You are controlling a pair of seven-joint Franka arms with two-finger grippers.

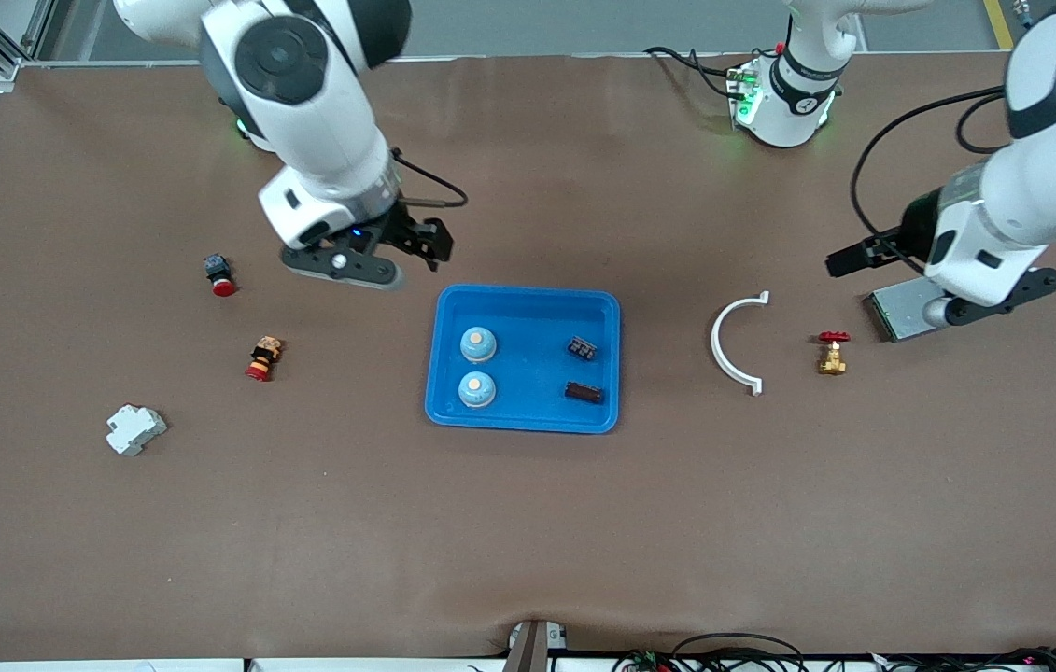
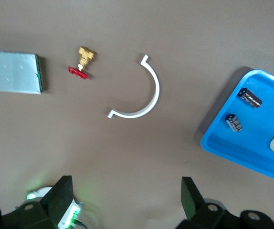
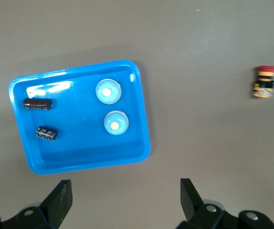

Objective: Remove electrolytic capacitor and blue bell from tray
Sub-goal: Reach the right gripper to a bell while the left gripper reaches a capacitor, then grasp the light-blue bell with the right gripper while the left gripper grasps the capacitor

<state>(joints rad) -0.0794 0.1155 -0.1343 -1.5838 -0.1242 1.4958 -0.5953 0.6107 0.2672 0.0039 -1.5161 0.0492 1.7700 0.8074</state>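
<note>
A blue tray (image 1: 528, 310) lies mid-table and holds two light-blue bells (image 1: 478, 343) (image 1: 477, 389) on the side toward the right arm. Two dark capacitors (image 1: 582, 348) (image 1: 584, 393) lie in it on the side toward the left arm. My right gripper (image 1: 423, 241) hangs open and empty over the table just off the tray's corner. The right wrist view shows the tray (image 3: 79, 153), both bells (image 3: 108, 91) and both capacitors (image 3: 37, 103) past the right gripper (image 3: 125, 192). My left gripper (image 1: 852, 260) is open and empty over the table by a grey board; the left gripper (image 2: 126, 192) holds nothing.
Toward the right arm's end lie a red push-button (image 1: 220, 275), a second button (image 1: 264, 358) and a white breaker (image 1: 134, 429). Toward the left arm's end lie a white curved clip (image 1: 738, 343), a brass valve with a red handle (image 1: 832, 352) and a grey board (image 1: 901, 311).
</note>
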